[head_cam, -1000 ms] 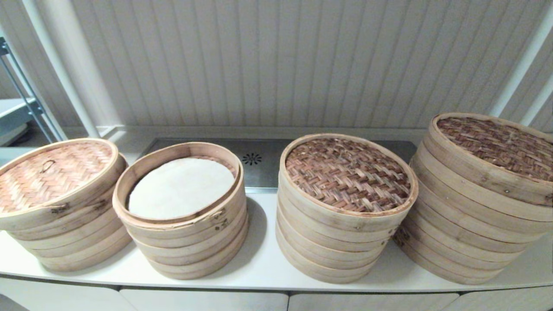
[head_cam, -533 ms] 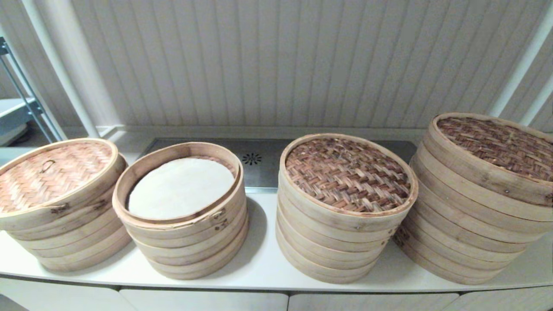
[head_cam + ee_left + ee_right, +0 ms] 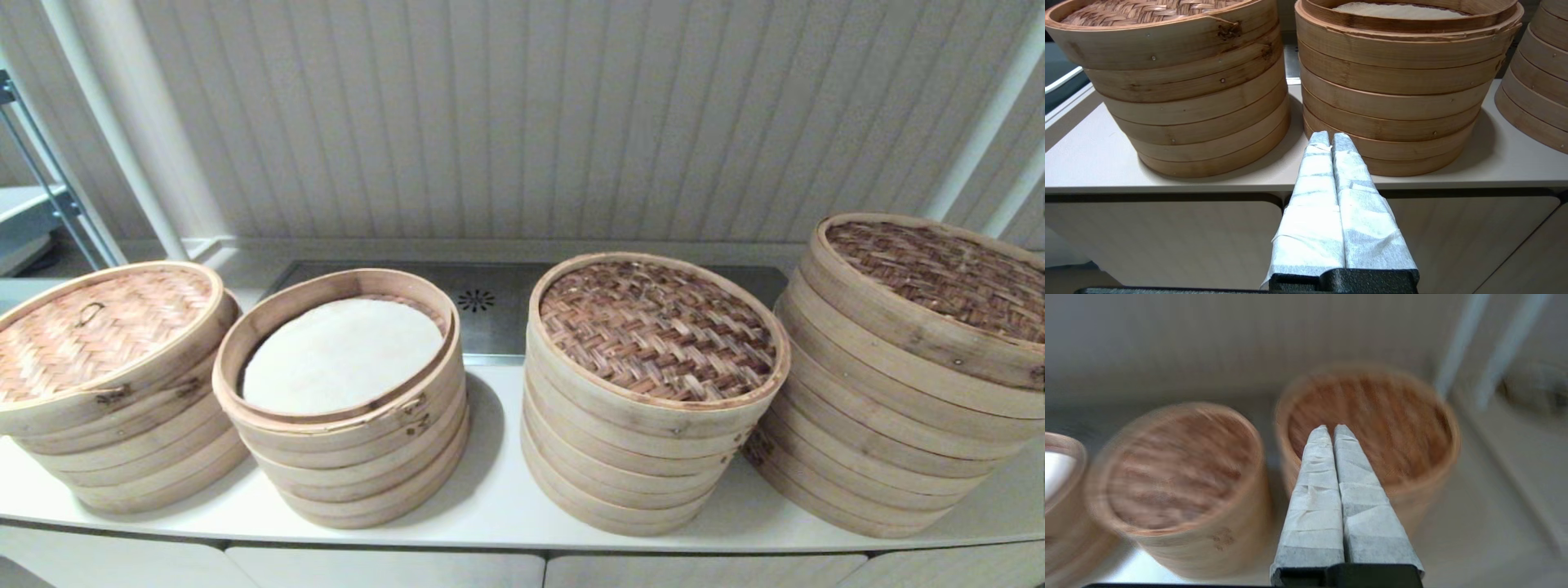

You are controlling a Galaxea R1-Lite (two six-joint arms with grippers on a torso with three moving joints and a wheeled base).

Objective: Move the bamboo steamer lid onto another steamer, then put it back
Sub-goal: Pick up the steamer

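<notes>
Four bamboo steamer stacks stood in a row on the white surface (image 3: 498,498). At its left edge, the lidded stack (image 3: 114,408) carried the woven bamboo steamer lid (image 3: 98,327). Next came the open steamer (image 3: 343,408), then two dark-woven stacks (image 3: 653,392) (image 3: 906,367). The left pincer (image 3: 1327,139) was closed and empty before the surface's front edge; the right pincer (image 3: 1331,430) was closed and empty above the rightmost stack.
</notes>
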